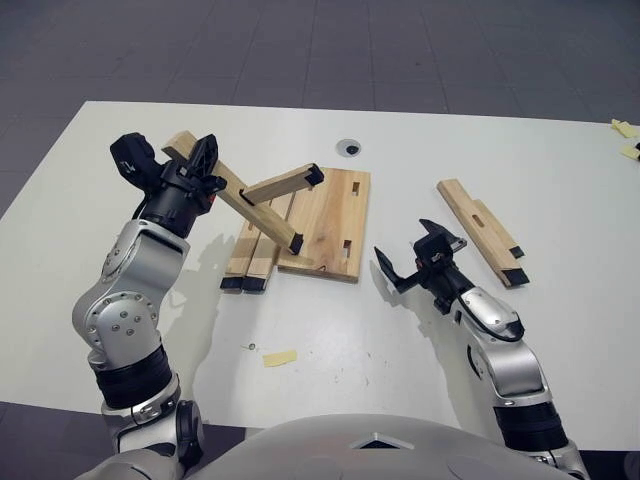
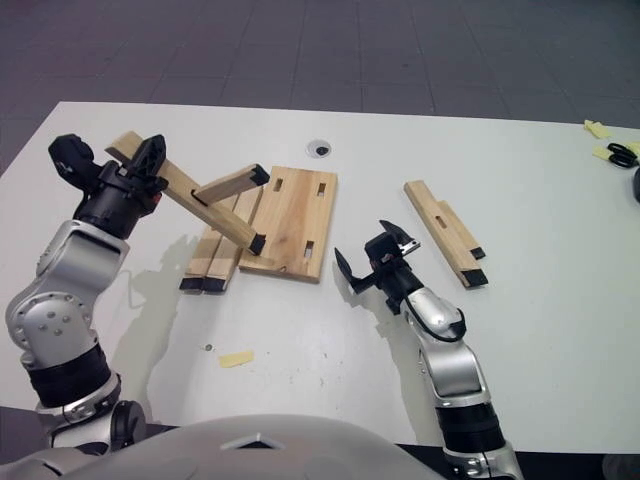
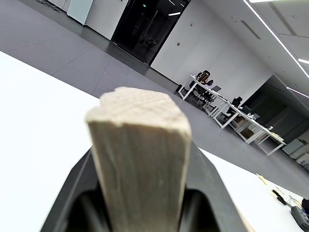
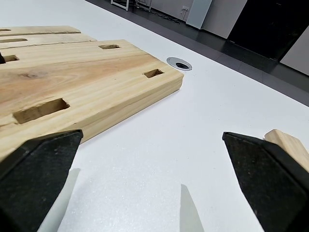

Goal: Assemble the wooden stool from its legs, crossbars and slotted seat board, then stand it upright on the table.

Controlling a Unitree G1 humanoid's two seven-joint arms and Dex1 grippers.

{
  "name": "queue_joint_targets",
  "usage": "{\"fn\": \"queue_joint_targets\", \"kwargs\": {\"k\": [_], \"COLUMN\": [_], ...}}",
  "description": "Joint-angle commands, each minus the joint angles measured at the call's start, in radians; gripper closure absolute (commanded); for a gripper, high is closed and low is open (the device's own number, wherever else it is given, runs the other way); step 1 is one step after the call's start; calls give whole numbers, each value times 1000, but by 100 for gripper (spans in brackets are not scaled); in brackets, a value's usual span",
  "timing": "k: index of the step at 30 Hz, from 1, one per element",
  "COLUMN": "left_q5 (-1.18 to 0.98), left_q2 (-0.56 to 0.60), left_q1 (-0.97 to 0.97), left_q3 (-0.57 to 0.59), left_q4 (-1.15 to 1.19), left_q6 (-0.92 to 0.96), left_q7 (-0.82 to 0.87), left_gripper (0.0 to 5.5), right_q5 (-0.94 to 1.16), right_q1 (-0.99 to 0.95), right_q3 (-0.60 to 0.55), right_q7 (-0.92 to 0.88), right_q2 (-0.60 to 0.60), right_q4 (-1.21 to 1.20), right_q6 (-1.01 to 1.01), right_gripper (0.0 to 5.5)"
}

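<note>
My left gripper [image 1: 198, 168] is shut on the upper end of a wooden leg [image 1: 240, 200], held tilted above the table with its black-capped foot over the seat board's near left corner. A crossbar [image 1: 285, 184] sticks out from the leg's middle. The left wrist view has the leg's cut end [image 3: 140, 159] between the jaws. The slotted seat board [image 1: 330, 220] lies flat, and two more legs [image 1: 250, 255] lie against its left side. My right gripper [image 1: 405, 245] stands open just right of the board, nothing in it. Its fingers [image 4: 34, 164] frame only bare table.
A further pair of wooden pieces [image 1: 482, 230] lies flat to the right of my right gripper. A round cable hole [image 1: 349, 147] sits behind the board. A scrap of yellow tape [image 1: 279, 357] lies at the near middle, and more tape [image 1: 625, 130] with scissors [image 2: 622, 152] at the far right.
</note>
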Motion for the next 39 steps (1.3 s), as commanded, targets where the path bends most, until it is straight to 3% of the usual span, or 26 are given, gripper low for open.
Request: {"fn": "queue_joint_targets", "kwargs": {"k": [1,12,19,27,39], "left_q5": [51,285,398,515,488], "left_q2": [-35,102,126,196,163], "left_q1": [-1,103,196,466,237], "left_q3": [-28,-190,-296,-343,-327], "left_q4": [16,-85,-102,-105,-29], "left_q6": [-33,9,-17,-124,-171], "left_q7": [9,-73,-131,-254,-275], "left_gripper": [446,446,446,446,444], "right_q5": [-11,-56,-83,-79,-89], "right_q1": [7,-9,-29,-77,-92], "right_q3": [16,10,8,-46,-29], "right_q7": [-5,-43,-54,-55,-60], "right_q2": [8,3,3,-15,1], "right_q4": [-7,-11,-19,-30,-17], "right_q6": [0,-28,-40,-34,-39], "right_gripper": [10,10,10,10,10]}}
